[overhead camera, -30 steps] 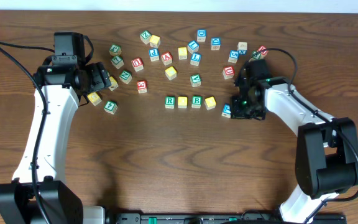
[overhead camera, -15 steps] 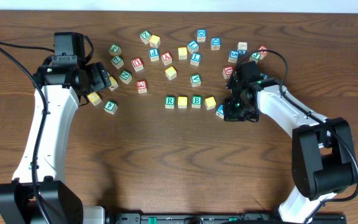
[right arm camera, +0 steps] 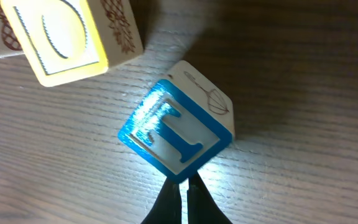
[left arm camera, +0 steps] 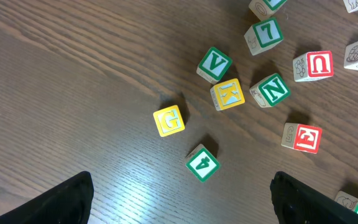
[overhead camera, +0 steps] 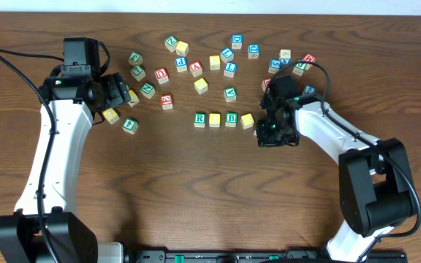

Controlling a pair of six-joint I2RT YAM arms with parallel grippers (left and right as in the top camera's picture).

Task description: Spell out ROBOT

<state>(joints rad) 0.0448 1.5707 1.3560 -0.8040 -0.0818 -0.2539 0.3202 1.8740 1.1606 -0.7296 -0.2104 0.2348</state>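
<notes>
The blue T block (right arm camera: 176, 134) lies flat on the worktop (overhead camera: 196, 183) in the middle of the right wrist view. It is turned cornerwise to the camera, with its letter face up. It sits just below and right of the yellow O block (right arm camera: 61, 37), with a thin strip of wood grain between them. In the overhead view that spot is right of centre, at the right end of the short row that starts with the green R block (overhead camera: 199, 118), and the arm hides most of the T there. The right hand (right arm camera: 180, 180) has its fingers pinched together with barely a slit between them. It grips nothing, and its tips meet the block's lower corner at the bottom of the frame. The left hand (left arm camera: 180, 186) is spread wide with nothing in it, over loose blocks at the upper left of the overhead view. The T looks like a small painted wooden cube, probably light, rigid and fairly slick, so it should slide easily. Contact at a corner will likely spin it rather than move it straight. A sounder hold would be on two opposite flat side faces, with the fingers opened and turned square to them.
</notes>
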